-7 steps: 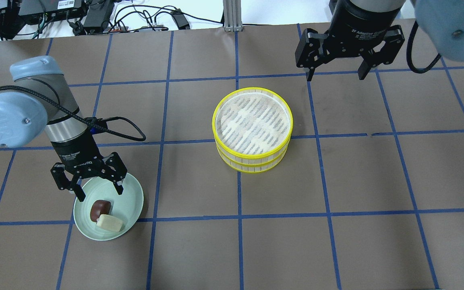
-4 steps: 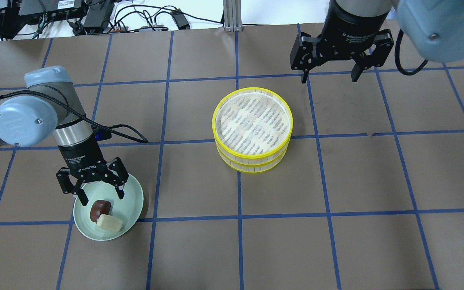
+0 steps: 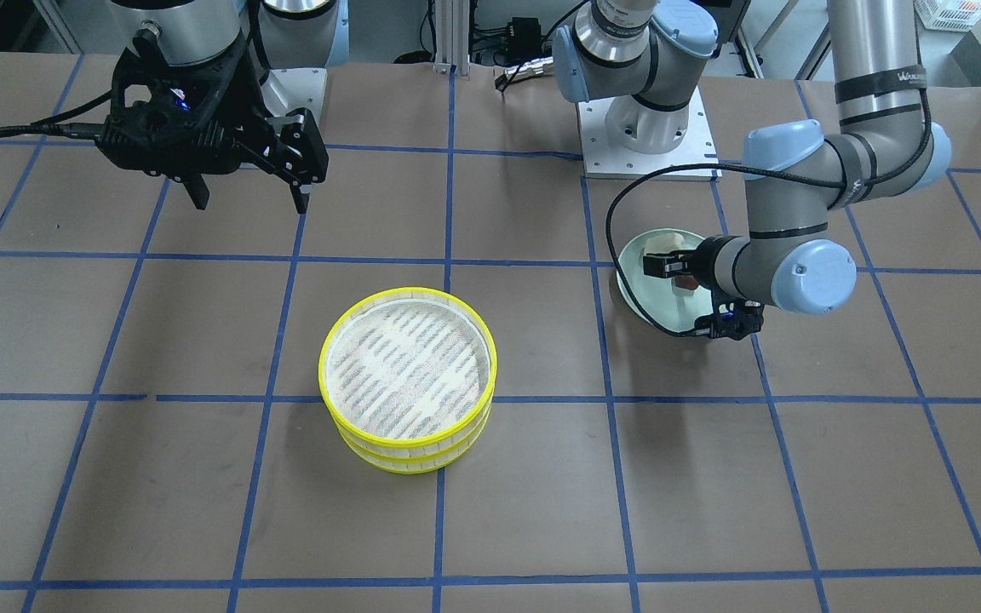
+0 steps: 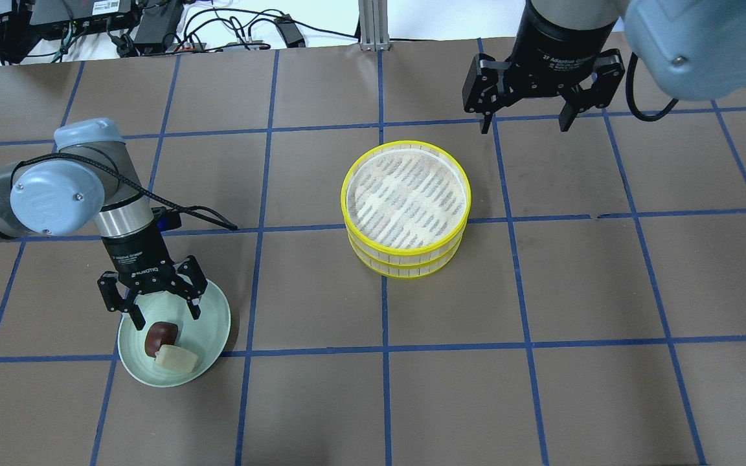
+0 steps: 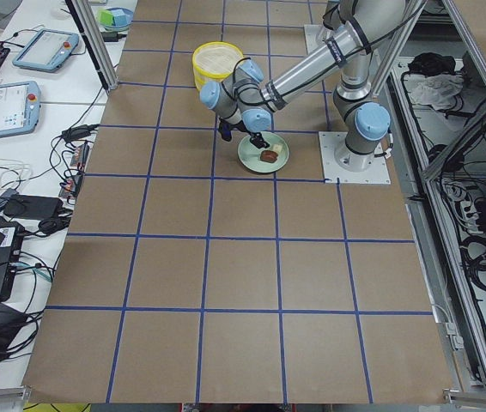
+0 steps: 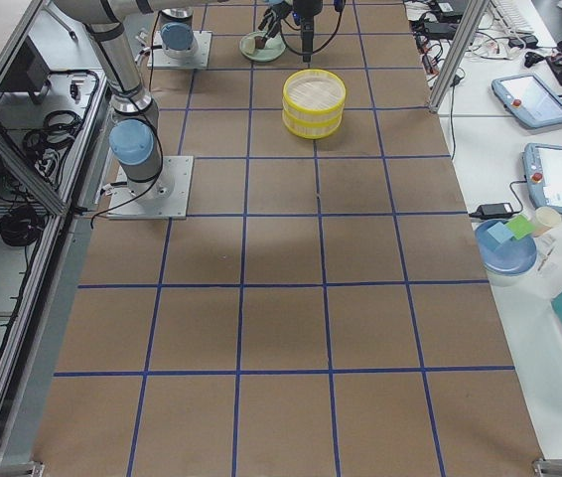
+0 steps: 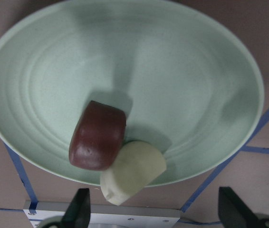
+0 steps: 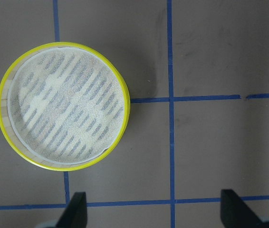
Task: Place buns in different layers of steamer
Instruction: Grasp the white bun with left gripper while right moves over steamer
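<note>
Counting now: I see two buns, one reddish-brown bun point(image 4: 161, 336) and one cream bun point(image 4: 176, 358). One pale green plate point(image 4: 214, 317). Two steamer trays, upper tray point(image 4: 405, 194) and lower tray point(image 4: 406, 266). Two end effectors, left end effector point(image 4: 166, 320) and right end effector point(image 4: 524, 127).

The left gripper point(image 4: 164, 319), at about 8 o'clock on the counter point(image 4: 321, 401), has the word "ROBOTIQ" in small white letters on its black body, just above the jaws.

The right gripper point(image 4: 523, 127), at about 1 o'clock on the counter, has "2F Adaptive Gripper" in white letters on its black body. A smaller line sits under these words, but it is too tiny to read.

The round blue cap point(image 4: 56, 197) on the left arm has faint raised letters that look like "UR".

A black band point(image 3: 882, 83) on the left arm's tall grey tube has a white word that starts with "W". The other letters are too small to tell.
</note>
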`<act>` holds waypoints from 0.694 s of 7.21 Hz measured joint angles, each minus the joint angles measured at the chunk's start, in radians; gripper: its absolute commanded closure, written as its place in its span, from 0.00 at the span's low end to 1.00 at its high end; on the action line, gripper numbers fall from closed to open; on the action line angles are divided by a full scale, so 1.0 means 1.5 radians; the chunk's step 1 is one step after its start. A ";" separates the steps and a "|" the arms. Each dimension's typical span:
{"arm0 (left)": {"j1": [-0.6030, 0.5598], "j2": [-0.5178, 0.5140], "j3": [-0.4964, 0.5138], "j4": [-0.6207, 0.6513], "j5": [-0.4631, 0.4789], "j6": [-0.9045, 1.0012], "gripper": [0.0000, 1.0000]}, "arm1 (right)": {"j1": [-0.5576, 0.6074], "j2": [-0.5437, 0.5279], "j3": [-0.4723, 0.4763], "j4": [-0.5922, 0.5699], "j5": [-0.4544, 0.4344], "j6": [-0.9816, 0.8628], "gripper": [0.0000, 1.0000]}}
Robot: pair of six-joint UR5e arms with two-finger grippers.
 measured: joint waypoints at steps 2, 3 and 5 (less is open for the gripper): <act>0.002 -0.015 0.000 0.009 0.000 0.000 0.10 | 0.000 0.000 0.000 0.000 0.000 -0.001 0.00; 0.004 -0.017 -0.001 0.008 0.002 0.000 0.11 | 0.000 0.000 0.000 0.000 0.000 -0.002 0.00; 0.008 -0.017 -0.009 0.004 0.005 0.001 0.13 | 0.000 -0.001 0.000 0.000 0.000 -0.002 0.00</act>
